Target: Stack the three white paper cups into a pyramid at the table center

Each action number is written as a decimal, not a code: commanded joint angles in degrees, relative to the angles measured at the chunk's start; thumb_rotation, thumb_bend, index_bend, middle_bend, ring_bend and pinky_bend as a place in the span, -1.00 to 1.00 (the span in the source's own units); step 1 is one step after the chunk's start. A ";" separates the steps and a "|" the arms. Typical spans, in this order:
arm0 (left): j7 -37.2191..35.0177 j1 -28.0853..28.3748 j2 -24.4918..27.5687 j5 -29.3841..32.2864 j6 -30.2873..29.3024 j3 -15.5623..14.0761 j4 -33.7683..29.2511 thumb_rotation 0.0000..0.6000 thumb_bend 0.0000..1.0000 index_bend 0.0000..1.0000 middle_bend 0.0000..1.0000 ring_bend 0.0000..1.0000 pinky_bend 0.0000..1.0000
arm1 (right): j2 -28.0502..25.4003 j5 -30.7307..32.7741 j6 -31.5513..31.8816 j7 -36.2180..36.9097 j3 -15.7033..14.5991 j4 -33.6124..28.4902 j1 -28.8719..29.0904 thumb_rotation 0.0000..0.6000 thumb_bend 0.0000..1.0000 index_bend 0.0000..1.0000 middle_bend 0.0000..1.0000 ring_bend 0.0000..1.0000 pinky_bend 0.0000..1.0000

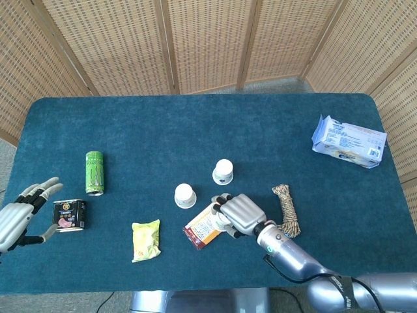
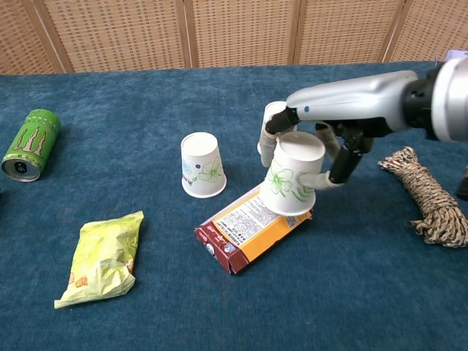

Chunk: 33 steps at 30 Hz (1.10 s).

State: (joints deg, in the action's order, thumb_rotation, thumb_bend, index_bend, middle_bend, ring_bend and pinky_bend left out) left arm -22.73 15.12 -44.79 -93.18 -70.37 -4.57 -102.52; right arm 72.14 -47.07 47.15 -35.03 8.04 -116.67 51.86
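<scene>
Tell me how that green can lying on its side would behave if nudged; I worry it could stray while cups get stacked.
The green can lies on its side on the cloth-covered table, so a sideways push would probably roll it. The cloth might slow it soon. Whether it is full or empty cannot be told, so its weight is uncertain. It sits far from the cups, so contact seems unlikely.

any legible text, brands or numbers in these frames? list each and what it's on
Green can: claw-mark "M" logo only; no word readable.
Orange box: dense print and a square code, too small to read.
Blue-white packet: print too blurred.
Small dark tin: label unreadable.
Yellow snack bag: nothing legible.
</scene>
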 commanded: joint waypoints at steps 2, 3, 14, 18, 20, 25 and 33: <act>-0.37 -0.12 0.05 0.18 -0.03 -0.01 0.39 1.00 -0.13 -0.95 -1.00 -1.00 -0.97 | 1.60 4.25 0.67 -1.41 0.43 1.74 3.63 1.00 -0.04 -0.36 -0.62 -0.65 0.16; -0.48 -0.15 0.04 0.21 -0.05 -0.01 0.49 1.00 -0.13 -0.95 -1.00 -1.00 -0.97 | 1.81 4.85 0.72 -1.48 0.44 1.99 4.18 1.00 -0.04 -0.36 -0.62 -0.65 0.16; -1.56 -0.43 -0.12 0.32 -0.15 -0.09 1.51 1.00 -0.13 -0.95 -1.00 -1.00 -0.96 | 4.36 11.01 0.59 -2.32 0.73 5.53 10.90 1.00 -0.04 -0.36 -0.62 -0.65 0.16; -2.15 -0.59 -0.20 0.47 -0.20 -0.13 2.17 1.00 -0.13 -0.95 -1.00 -1.00 -0.96 | 5.05 13.27 0.30 -3.40 0.14 6.90 13.39 1.00 -0.04 -0.36 -0.62 -0.65 0.16; -2.37 -0.66 -0.25 0.63 -0.16 -0.14 2.40 1.00 -0.13 -0.95 -1.00 -1.00 -0.96 | 5.62 14.39 -0.05 -3.47 0.09 7.65 14.63 1.00 -0.04 -0.36 -0.63 -0.65 0.16; -2.74 -0.83 -0.32 0.86 -0.19 -0.14 2.79 1.00 -0.13 -0.95 -1.00 -1.00 -0.96 | 7.05 16.16 -1.03 -3.36 -0.01 9.91 17.25 1.00 -0.05 -0.36 -0.63 -0.65 0.16; -3.23 -1.39 -0.11 1.35 -0.71 -0.12 3.09 1.00 -0.13 -0.95 -1.00 -1.00 -0.96 | 7.86 17.10 -2.85 -1.50 -0.17 13.05 19.89 1.00 -0.04 -0.36 -0.63 -0.65 0.16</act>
State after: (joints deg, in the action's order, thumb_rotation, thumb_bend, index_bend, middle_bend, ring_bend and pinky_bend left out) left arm -25.96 13.73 -44.91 -91.83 -71.08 -4.70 -99.43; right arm 79.88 -30.08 44.52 -36.75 7.93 -103.86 71.57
